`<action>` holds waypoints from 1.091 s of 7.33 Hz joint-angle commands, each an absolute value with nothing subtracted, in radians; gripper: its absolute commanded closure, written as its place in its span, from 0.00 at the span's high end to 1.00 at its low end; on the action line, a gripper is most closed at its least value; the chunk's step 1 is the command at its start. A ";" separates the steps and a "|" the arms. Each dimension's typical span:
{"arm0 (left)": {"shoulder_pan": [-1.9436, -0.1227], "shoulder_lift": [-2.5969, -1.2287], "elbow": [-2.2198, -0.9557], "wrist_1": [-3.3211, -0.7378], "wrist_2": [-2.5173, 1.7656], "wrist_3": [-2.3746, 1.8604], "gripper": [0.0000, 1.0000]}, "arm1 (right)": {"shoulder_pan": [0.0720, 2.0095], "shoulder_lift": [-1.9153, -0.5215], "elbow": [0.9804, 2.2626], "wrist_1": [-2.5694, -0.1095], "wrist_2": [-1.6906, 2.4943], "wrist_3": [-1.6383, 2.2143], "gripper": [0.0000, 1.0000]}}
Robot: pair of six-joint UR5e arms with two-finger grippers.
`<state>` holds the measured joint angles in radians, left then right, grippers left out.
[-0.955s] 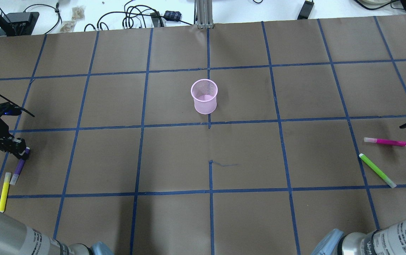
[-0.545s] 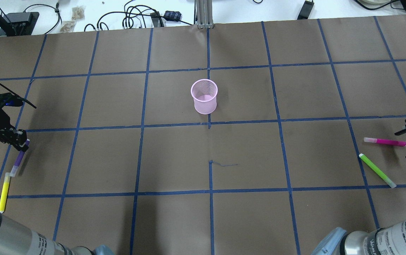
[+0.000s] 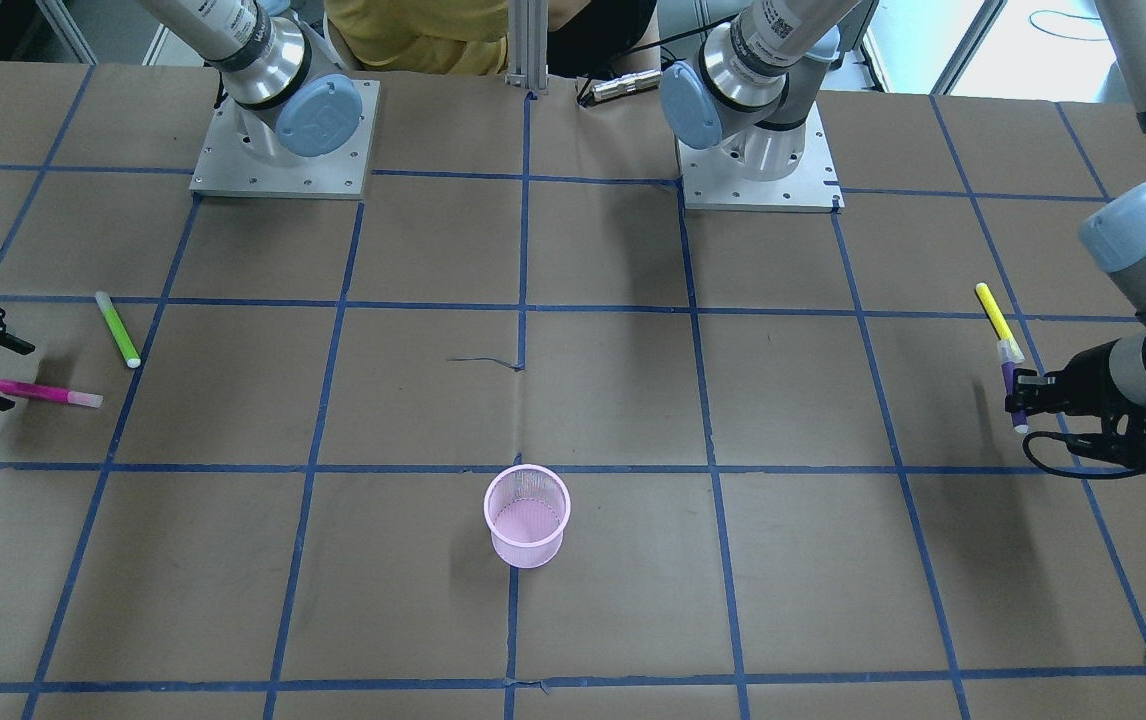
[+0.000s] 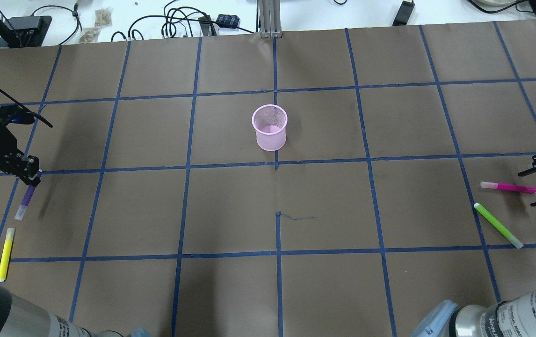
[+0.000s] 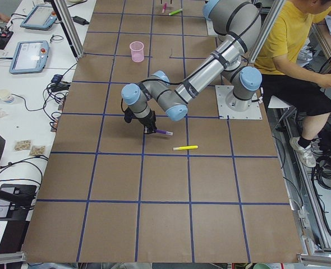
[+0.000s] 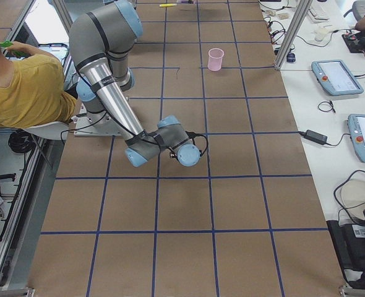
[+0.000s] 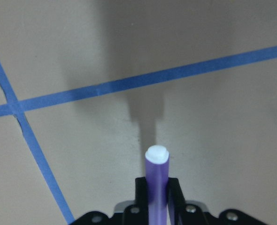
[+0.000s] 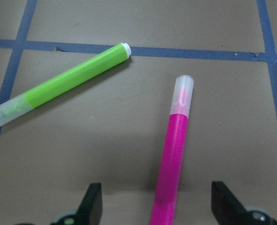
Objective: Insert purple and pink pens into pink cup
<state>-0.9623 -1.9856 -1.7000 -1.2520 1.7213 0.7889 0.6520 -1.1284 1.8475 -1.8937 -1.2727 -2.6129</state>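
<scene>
Gridded table (image 4: pixel 324 206); left gripper (image 4: pixel 32 179) pinches purple pen (image 4: pixel 25 199), seemingly airborne.

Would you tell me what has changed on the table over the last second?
The left gripper, shut on the purple pen, lifted it forward, away from the yellow pen. The right gripper, open, moved in around one end of the pink pen. The cup, green pen, yellow pen and pink pen have not moved.
</scene>
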 commanded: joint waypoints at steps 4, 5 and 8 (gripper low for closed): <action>-0.982 -1.962 -1.700 -1.261 1.678 0.779 0.00 | 0.652 -1.103 1.841 -1.927 -1.267 -2.608 0.33; -0.991 -1.956 -1.700 -1.261 1.677 0.779 0.00 | 0.652 -1.104 1.841 -1.925 -1.270 -2.602 0.08; -1.003 -1.945 -1.701 -1.261 1.675 0.779 0.00 | 0.652 -1.117 1.829 -1.919 -1.285 -2.553 0.00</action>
<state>-0.9999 -1.9499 -1.7010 -1.2609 1.6745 0.7800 0.6519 -1.1095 1.8375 -1.9235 -1.2774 -2.5779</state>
